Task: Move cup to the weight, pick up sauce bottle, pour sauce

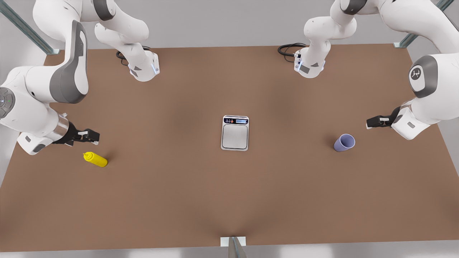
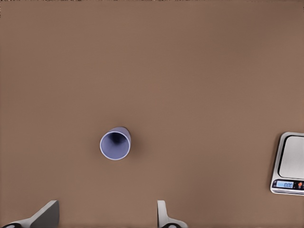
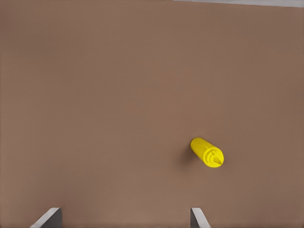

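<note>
The lavender cup (image 1: 344, 142) (image 2: 115, 143) stands upright on the brown table at the front view's right, mouth up. My left gripper (image 1: 369, 123) (image 2: 105, 219) hovers just beyond it, open and holding nothing. The silver weight (image 1: 235, 133) (image 2: 289, 164) lies flat at the table's middle, well apart from the cup. At the front view's left stands the yellow sauce bottle (image 1: 95, 159) (image 3: 207, 152), nozzle up. My right gripper (image 1: 94, 137) (image 3: 124, 219) is open and hangs close behind it without touching it.
Both arm bases (image 1: 143, 68) (image 1: 310, 64) stand at the table's back edge with black cables beside them. A small white bracket (image 1: 233, 242) sits at the front edge. Bare brown tabletop (image 1: 168, 186) lies between the weight and each object.
</note>
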You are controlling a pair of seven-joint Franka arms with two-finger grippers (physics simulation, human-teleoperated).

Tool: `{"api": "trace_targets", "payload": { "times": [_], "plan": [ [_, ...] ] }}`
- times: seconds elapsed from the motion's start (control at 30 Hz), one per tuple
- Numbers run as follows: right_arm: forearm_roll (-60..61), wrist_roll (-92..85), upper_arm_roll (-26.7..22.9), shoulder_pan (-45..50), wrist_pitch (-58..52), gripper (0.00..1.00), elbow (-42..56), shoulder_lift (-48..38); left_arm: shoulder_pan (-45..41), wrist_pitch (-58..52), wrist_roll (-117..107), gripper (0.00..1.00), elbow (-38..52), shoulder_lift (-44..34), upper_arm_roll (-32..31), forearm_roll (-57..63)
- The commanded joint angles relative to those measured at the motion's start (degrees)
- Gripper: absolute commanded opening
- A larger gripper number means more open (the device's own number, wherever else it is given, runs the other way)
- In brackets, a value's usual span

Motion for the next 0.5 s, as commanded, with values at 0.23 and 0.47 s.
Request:
{"api": "trace_targets", "payload": {
  "times": [0.23, 0.47],
  "plan": [
    [16.36, -68.26, -0.09, -22.91, 3.21, 1.0, -5.8, 6.95, 0.01, 0.52, -0.21, 1.0, -1.05, 1.93, 0.09, -0.05],
    [34.12, -100.43, -0.18, -37.77, 3.3, 1.0, -11.34, 20.05, 0.1, 13.44, 0.4, 1.0, -12.39, 3.86, 2.55, -0.14]
  ]
}}
